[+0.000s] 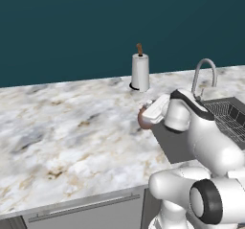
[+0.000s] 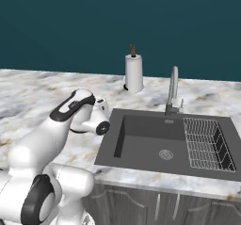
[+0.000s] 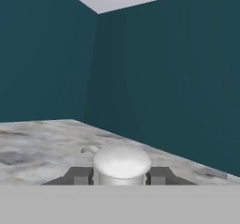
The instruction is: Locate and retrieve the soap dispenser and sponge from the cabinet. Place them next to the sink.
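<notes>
The big marble bench (image 1: 62, 122) fills the left and middle of the left base view. The dark sink (image 2: 141, 144) sits in the lower right of the right base view, with its wire rack (image 2: 207, 146) and its chrome faucet (image 2: 173, 90). A white paper-towel roll (image 1: 140, 72) stands at the back, near the top middle of both base views.

I think I am on the step of setting the soap dispenser (image 1: 144, 119) down next to the sink. In the left base view its reddish-brown body shows just left of my white hand, right beside the sink's left edge. I cannot tell if its bottom is touching the bench.

My end effector (image 3: 121, 175) is pinching the soap dispenser. In the hand view the white pump top (image 3: 122, 164) sits right between the two dark fingertips (image 3: 80, 175), at the bottom middle of the frame.

For the next move, I guess I should lower the bottle until it stands flat on the bench, then let go and lift away gently so it does not tip. The sponge would still be left to fetch.
</notes>
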Motion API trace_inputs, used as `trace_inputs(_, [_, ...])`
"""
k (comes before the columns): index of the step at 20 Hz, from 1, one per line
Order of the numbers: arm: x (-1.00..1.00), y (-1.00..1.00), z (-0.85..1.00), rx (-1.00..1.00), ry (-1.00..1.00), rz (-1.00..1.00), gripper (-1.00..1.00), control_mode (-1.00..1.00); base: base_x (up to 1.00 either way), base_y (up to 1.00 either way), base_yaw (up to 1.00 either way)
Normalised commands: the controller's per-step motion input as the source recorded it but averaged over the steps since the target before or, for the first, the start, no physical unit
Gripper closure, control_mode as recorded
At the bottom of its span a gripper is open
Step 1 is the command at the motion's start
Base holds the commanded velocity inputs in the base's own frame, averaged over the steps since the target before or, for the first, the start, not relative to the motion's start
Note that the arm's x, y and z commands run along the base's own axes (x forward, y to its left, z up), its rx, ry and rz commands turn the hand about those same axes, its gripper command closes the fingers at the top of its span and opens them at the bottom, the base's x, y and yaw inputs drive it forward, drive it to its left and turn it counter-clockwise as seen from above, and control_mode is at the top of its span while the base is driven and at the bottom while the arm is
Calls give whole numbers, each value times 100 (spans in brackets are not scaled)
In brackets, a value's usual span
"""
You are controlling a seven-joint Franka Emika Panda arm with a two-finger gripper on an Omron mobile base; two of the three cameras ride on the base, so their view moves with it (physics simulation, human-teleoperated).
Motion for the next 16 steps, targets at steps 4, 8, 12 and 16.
trace_inputs(4, [22,0,-21,-4,4,0,100,-100,0,0,0])
trace_inputs(8, [23,0,-19,-4,5,0,100,-100,0,0,0])
trace_inputs(12, [25,0,-23,-2,3,0,100,-100,0,0,0])
trace_inputs(16, [31,0,-31,0,2,0,100,-100,0,0,0])
